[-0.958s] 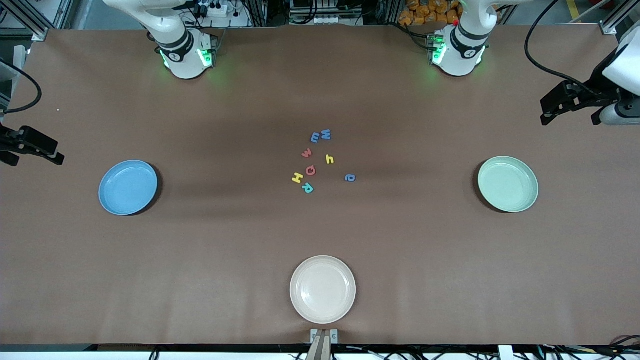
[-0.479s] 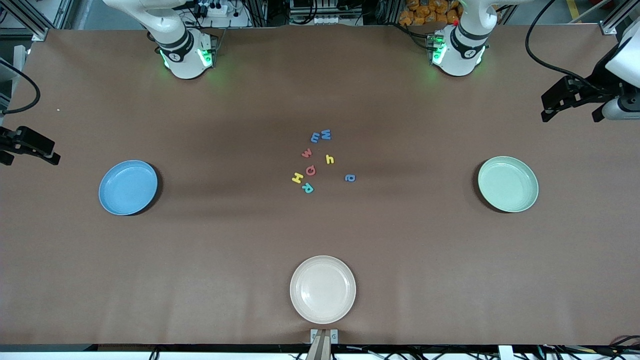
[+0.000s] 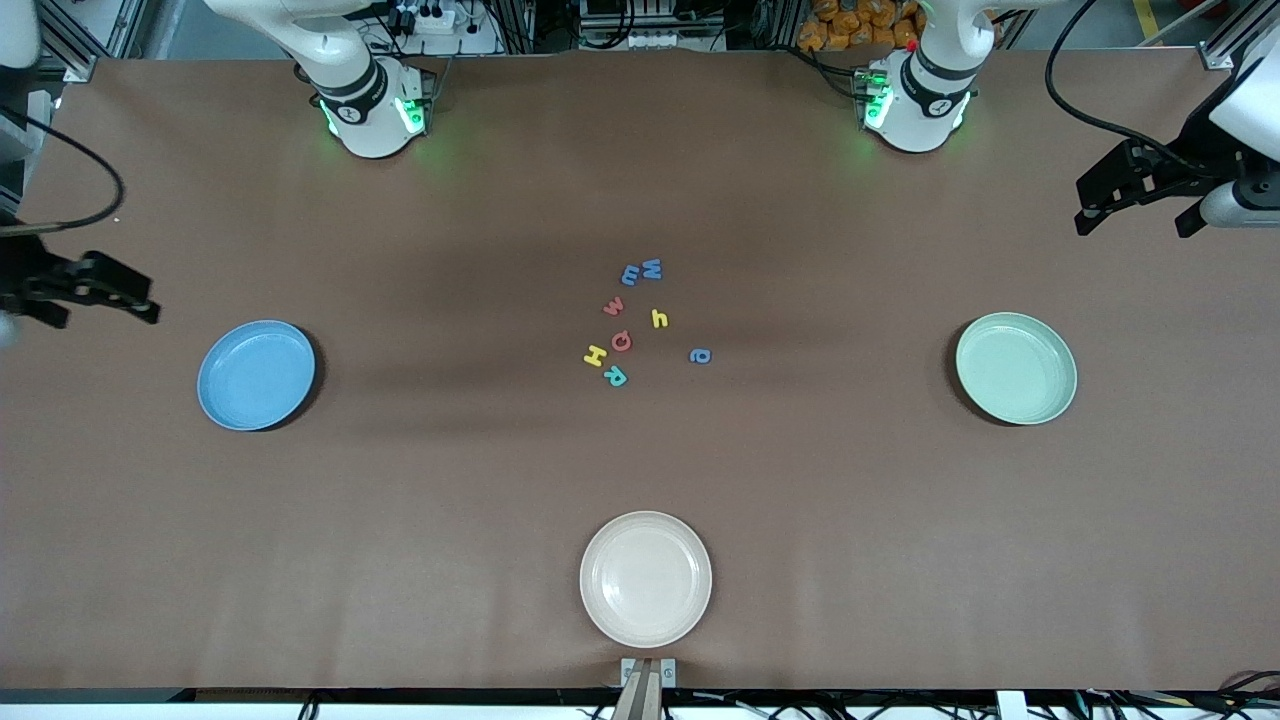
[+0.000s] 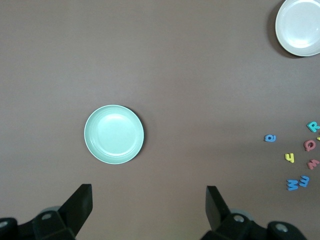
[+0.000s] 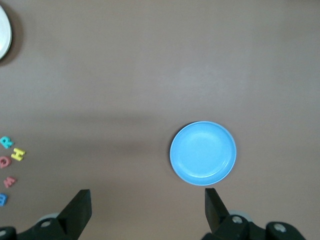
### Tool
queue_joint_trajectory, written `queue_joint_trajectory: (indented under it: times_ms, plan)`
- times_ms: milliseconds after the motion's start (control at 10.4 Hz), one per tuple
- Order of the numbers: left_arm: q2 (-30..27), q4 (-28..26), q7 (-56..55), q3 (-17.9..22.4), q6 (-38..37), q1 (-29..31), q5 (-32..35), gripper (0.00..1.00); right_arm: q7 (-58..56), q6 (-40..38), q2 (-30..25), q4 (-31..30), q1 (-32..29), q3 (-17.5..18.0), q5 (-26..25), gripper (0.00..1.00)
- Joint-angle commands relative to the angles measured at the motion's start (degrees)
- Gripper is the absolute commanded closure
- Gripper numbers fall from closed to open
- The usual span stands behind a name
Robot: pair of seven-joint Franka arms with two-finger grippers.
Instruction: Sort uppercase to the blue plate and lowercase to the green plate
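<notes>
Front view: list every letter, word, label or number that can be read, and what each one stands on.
"m": blue foam letter on the table.
"W": blue foam letter touching it.
"w": red foam letter.
"h": yellow foam letter.
"Q": red foam letter.
"H": yellow foam letter.
"R": teal foam letter.
"a": blue foam letter.
The plates bear no print; marks on the arm bases are too small to read.

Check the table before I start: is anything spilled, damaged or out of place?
Nothing stands out. The eight letters lie flat mid-table, none sorted yet. Blue plate, green plate and cream plate sit level and empty. Left gripper and right gripper hang open at the table's ends.
</notes>
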Motion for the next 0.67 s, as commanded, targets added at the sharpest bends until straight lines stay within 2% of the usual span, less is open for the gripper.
queue_joint_trajectory:
  times_ms: [0,192,383,575]
  plan:
    - [-0.7,0.1,0.8,0.1,-0.8,-0.1,-1.2,0.0,6.9,-0.5,-0.6,-2.9,4.2,0.1,-0.8,0.0]
    - [0.3,-0.4,-2.2,-1.4,-0.7,-1.1,-0.4,0.0,14.6,3.6,-0.6,-7.3,8.2,0.1,-0.7,0.0]
    - [2.4,-0.3,-10.6,-2.7,0.6,-1.3,-0.2,0.0,18.4,13.8,-0.7,-15.8,10.6,0.1,-0.8,0.0]
    - [3.8,-0.3,-11.4,-3.7,0.6,-1.3,0.0,0.0,25.7,21.4,-0.5,-22.1,13.3,0.1,-0.8,0.0]
